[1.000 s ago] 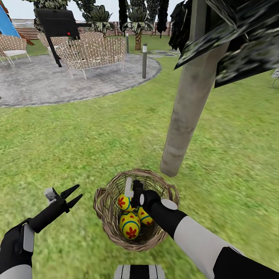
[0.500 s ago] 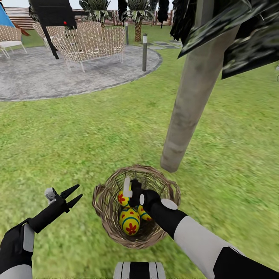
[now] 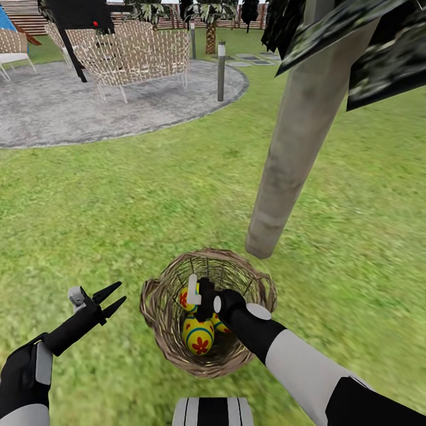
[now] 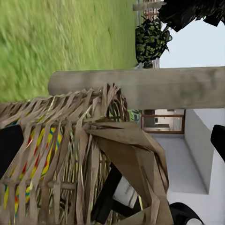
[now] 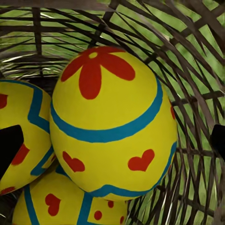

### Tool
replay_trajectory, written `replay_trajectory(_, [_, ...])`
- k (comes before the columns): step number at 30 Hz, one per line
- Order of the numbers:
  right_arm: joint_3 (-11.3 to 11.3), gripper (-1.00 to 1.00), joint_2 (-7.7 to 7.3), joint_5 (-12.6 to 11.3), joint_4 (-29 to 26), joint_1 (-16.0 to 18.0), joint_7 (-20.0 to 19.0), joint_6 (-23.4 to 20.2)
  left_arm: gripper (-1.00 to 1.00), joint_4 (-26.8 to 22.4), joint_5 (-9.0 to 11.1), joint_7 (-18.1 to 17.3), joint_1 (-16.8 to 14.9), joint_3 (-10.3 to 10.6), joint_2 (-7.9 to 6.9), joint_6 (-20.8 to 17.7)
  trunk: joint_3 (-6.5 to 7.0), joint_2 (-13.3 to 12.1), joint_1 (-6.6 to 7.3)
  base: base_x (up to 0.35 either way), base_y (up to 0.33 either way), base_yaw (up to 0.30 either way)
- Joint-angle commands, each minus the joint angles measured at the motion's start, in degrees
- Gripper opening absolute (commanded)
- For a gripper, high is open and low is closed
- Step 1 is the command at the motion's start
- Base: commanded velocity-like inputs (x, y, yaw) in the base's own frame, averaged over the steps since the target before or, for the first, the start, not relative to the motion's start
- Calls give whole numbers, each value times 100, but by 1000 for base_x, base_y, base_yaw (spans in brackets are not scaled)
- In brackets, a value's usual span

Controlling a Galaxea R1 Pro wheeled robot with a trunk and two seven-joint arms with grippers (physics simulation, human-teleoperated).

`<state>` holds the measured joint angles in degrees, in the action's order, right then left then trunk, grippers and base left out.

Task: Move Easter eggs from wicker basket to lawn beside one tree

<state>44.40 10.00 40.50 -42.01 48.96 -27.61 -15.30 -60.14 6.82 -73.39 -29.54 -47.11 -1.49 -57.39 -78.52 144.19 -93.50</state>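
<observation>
1. My right gripper (image 3: 199,291) is down inside the wicker basket (image 3: 155,302), its fingers parted with an egg in the gap between them. In my right wrist view the dark fingertips (image 5: 9,146) sit at either side of that egg, and I cannot tell whether they touch its shell.
2. My left gripper (image 3: 112,299) hangs over bare grass to the side of the basket, its two pointed black fingers spread in a V with nothing between them.
3. I count three Easter eggs (image 3: 197,334), all in the basket: one directly ahead of my right fingers (image 5: 112,122), one beside it (image 5: 23,131) and one beneath them (image 5: 61,206).
4. The eggs are smooth, glossy yellow ovals with blue bands, red flowers and red hearts.
5. The basket is one round bowl of tan woven strips, open enough that grass shows through, with a loop handle (image 3: 147,289) on the side toward my left gripper.
6. One tree (image 3: 296,136) stands just beyond the basket rim from my right fingers, with a pale, rough, straight trunk and dark blocky leaves above.
7. The lawn (image 3: 118,201) is flat and open around my left fingers and beyond the basket. Farther off lies a grey round patio (image 3: 59,112) with wicker chairs (image 3: 142,56) and a post (image 3: 220,71).
</observation>
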Motion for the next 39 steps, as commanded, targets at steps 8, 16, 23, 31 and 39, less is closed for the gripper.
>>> replay_trajectory(8, [-1, 100, 0, 1, -14, 0, 27, -6, 100, -7, 1, 0, -3, 0, 0, 0, -66, 4, -8, 0, 0, 0])
replay_trajectory(16, [-1, 100, 0, 2, -11, 0, 32, -16, 100, -7, 1, 0, 0, 0, 0, 0, -244, 15, -28, 0, 0, 0])
replay_trajectory(23, [-5, 100, 0, 5, -22, 0, 46, -28, 100, -7, 3, 0, -1, 0, 0, 0, -354, 21, -41, 0, 0, 0])
replay_trajectory(31, [-10, 100, 0, 16, -83, 0, 295, -66, 100, -7, 4, 0, 1, 0, 0, 0, -377, 23, -44, 0, 0, 0])
replay_trajectory(39, [-10, 100, 0, 19, -133, 0, 410, -86, 100, -7, 4, 0, 1, 0, 0, 0, -510, 31, -59, 0, 0, 0])
